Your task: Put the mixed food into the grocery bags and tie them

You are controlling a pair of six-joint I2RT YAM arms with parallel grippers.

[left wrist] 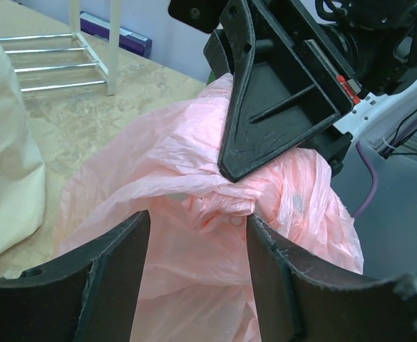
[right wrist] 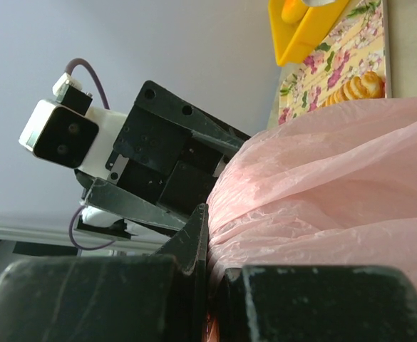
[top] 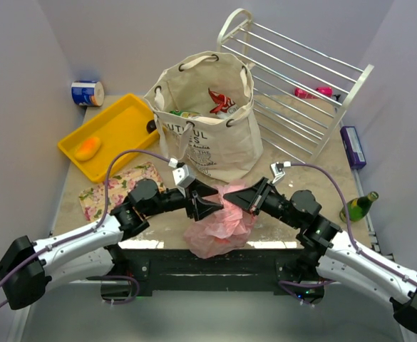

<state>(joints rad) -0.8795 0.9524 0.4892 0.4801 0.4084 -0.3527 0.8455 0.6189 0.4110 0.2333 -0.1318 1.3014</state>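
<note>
"While the right gripper [top: 237, 199] pinches a gathered fold of the pink bag [top: 219, 226], what should the left gripper [left wrist: 197, 228] do?"

"Its jaws stand apart over the film, at the near edge of the table [top: 322, 178], in front of the canvas tote [top: 215, 135]. I'd close them on a separate bunch beside that pinch, not on loose sheet, so both ends pull taut for the knot."

Left gripper [top: 207, 208] jaws apart; right gripper [top: 238, 194] jaws pinched together; both point inward, tips close.
</note>
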